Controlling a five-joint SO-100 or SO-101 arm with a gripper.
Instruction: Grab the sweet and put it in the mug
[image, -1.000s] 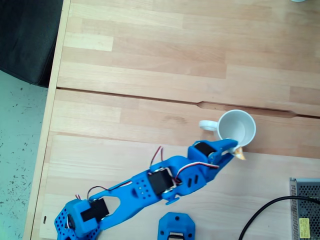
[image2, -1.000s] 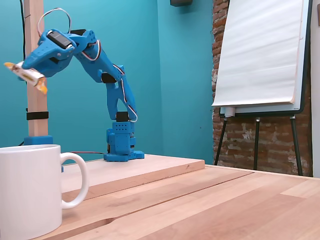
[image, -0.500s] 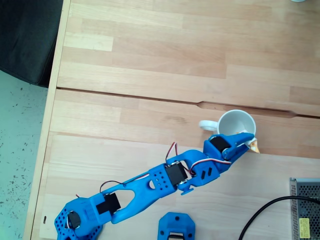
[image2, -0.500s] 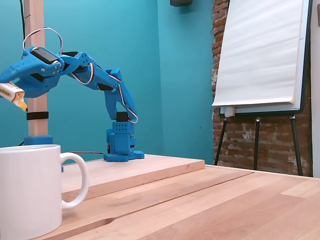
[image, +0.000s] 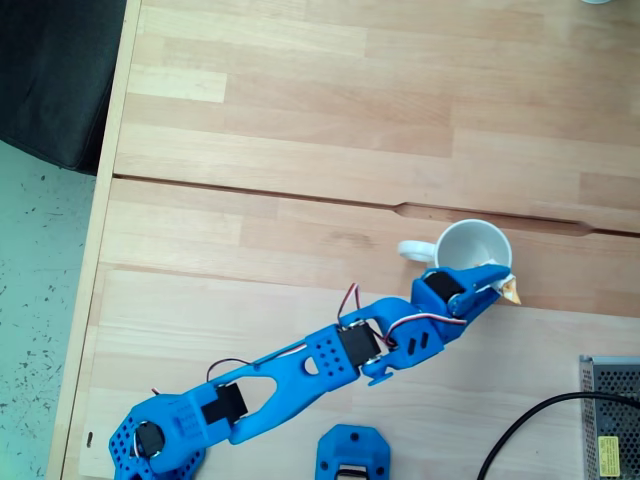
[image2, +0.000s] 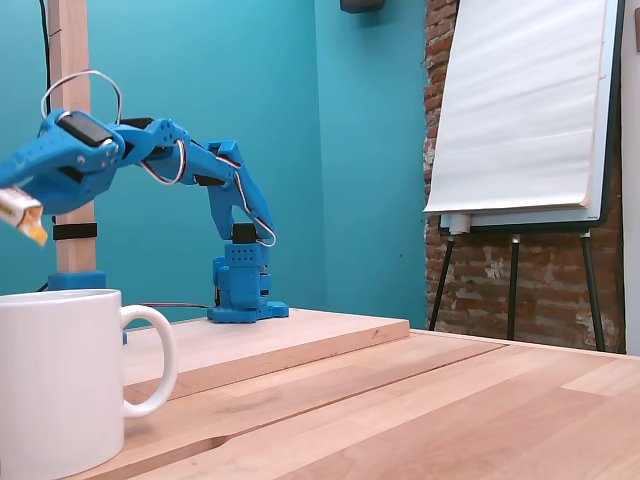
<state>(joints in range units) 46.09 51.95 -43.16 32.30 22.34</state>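
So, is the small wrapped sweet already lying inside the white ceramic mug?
No: in the side fixed view the small wrapped sweet is held in the blue end effector, in the air above the white ceramic mug.

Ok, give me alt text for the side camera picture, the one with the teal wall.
A blue robot arm reaches left, its gripper holding a small sweet with an orange end in the air above a white mug on a wooden table. Behind stand a teal wall and a flip chart against brick.
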